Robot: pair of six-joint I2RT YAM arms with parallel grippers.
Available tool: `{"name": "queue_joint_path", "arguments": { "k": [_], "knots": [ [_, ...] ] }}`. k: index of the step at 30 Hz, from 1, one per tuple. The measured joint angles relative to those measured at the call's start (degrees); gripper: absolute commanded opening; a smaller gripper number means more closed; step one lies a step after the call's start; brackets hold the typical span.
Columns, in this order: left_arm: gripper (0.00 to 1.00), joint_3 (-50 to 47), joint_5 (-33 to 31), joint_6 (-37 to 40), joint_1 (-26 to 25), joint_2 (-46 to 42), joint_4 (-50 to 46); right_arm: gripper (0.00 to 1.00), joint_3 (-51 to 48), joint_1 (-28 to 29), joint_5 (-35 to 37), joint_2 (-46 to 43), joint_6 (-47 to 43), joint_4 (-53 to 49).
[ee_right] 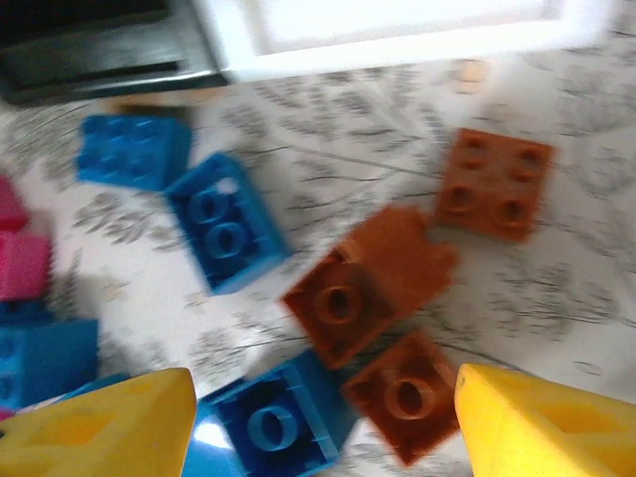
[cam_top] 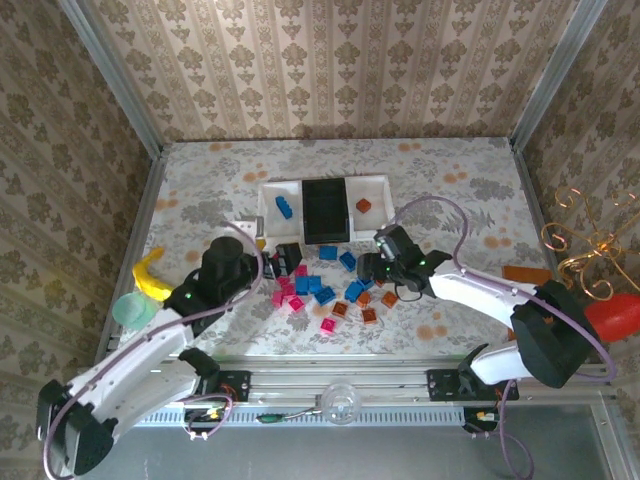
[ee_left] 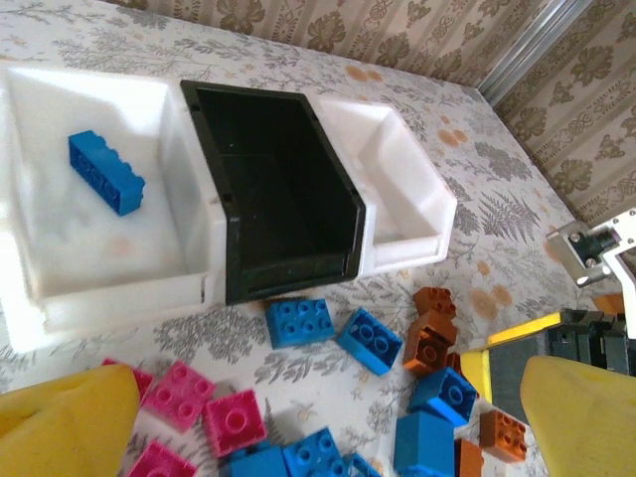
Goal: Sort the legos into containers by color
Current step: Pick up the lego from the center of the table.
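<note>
Left gripper point(ee_left: 328, 422) and right gripper point(ee_right: 318, 417) hover, jaws released and empty, over loose legos point(ee_left: 298, 321) scattered on the near side of the three joined containers point(ee_left: 119, 293).

Joined in a row: nine-o'clock white tray point(ee_left: 60, 234), black tray point(ee_left: 263, 189), three-o'clock white tray point(ee_left: 383, 164). Blue brick point(ee_left: 105, 172) lying in the first, orange brick point(cam_top: 363, 206) in the last. Loose blue, pink and orange legos point(ee_left: 299, 321) scattered at six o'clock of them.

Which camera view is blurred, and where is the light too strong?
Right wrist view: blurred throughout, the orange-brown bricks smeared. Left wrist view: sharp, but the left white tray is overexposed, its walls washed out. Top external view: evenly lit, fairly sharp.
</note>
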Motion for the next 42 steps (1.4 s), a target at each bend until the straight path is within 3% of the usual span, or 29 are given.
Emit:
{"name": "queue_joint_path", "arguments": {
  "k": [9, 19, 25, 33, 42],
  "knots": [
    [1.00, -6.0, -3.6, -1.7, -0.1, -7.4, -5.2, 0.65, 4.5, 4.4, 4.3, 8.6, -4.8, -3.2],
    [1.00, -6.1, -4.8, -2.1, -0.1, -8.0, -7.0, 0.49, 8.2, 5.7, 8.5, 12.4, -9.2, -6.0],
    [1.00, -6.1, -5.4, -2.1, -0.1, -8.4, -7.8, 0.57, 8.3, 5.9, 8.5, 12.4, -9.4, -6.2],
    [1.00, -6.1, -6.0, -2.1, -0.1, -8.8, -7.9, 0.56, 8.3, 5.9, 8.5, 12.4, -9.4, -6.8],
    [1.00, -6.1, -6.4, -2.1, -0.1, -9.2, -7.9, 0.40, 8.0, 5.9, 8.5, 12.6, -9.2, -6.8]
  ]
}}
